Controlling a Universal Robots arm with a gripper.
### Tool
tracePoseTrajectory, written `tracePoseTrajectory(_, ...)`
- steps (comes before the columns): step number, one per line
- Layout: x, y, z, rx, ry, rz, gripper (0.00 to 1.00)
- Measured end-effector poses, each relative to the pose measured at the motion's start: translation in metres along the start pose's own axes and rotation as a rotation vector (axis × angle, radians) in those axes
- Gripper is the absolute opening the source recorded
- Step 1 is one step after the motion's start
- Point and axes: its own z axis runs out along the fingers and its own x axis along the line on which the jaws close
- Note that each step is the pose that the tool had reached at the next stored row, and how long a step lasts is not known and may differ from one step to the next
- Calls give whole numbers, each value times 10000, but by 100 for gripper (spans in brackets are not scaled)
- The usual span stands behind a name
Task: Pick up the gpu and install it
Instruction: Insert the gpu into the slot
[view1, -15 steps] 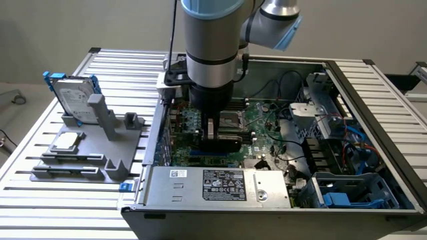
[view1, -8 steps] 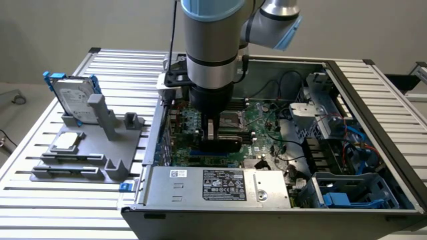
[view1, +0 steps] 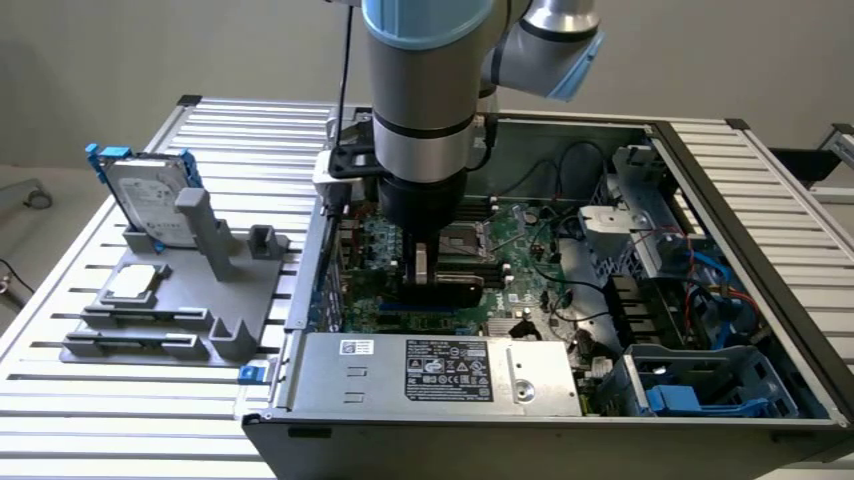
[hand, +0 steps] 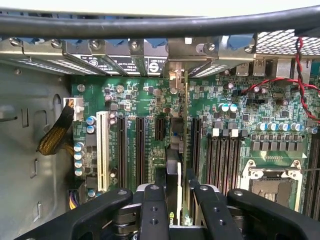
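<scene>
Hard drive (view1: 140, 188) upright in grey holder (view1: 247, 300)

- gpu (hand: 175, 177): edge-on, lower part hidden inside the hand (hand: 178, 195).
- arm (view1: 424, 90): cut off at the exterior view's top.
- power-supply label (view1: 450, 368): print too small to read.

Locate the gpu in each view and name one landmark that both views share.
Exterior view: the gpu stands on edge inside the open case, near the picture's centre, just camera-side of the processor socket.
Wrist view: the gpu is seen edge-on, clamped in the gripper, over the motherboard's expansion slots.
Shared landmark: the empty processor socket, close beside the gpu in both.
</scene>
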Motion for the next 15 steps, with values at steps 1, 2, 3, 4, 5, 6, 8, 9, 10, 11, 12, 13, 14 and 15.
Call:
tracePoseTrajectory(1,2,0,1,-7,-8,0,26)
tracePoseTrajectory(2,2,0,2,-13,-22,0,26)
tracePoseTrajectory(3,3,0,1,-21,-43,1,26)
tracePoseTrajectory(4,3,0,1,-27,-70,1,26)
tracePoseTrajectory(5,3,0,1,-31,-102,0,26)
tracePoseTrajectory(6,3,0,1,-35,-135,-1,26)
tracePoseTrajectory(8,3,0,5,-35,-166,-3,26)
tracePoseTrajectory(9,4,0,8,-38,-173,-9,26)
tracePoseTrajectory(10,5,0,11,-39,-179,-13,26)
tracePoseTrajectory(11,8,1,14,-42,-181,-17,26)
tracePoseTrajectory(12,11,1,17,-45,-183,-21,26)
tracePoseTrajectory(13,14,0,20,-49,-185,-21,26)
tracePoseTrajectory(14,17,0,23,-53,-188,-22,26)
tracePoseTrajectory(15,19,0,26,-59,-188,-22,26)
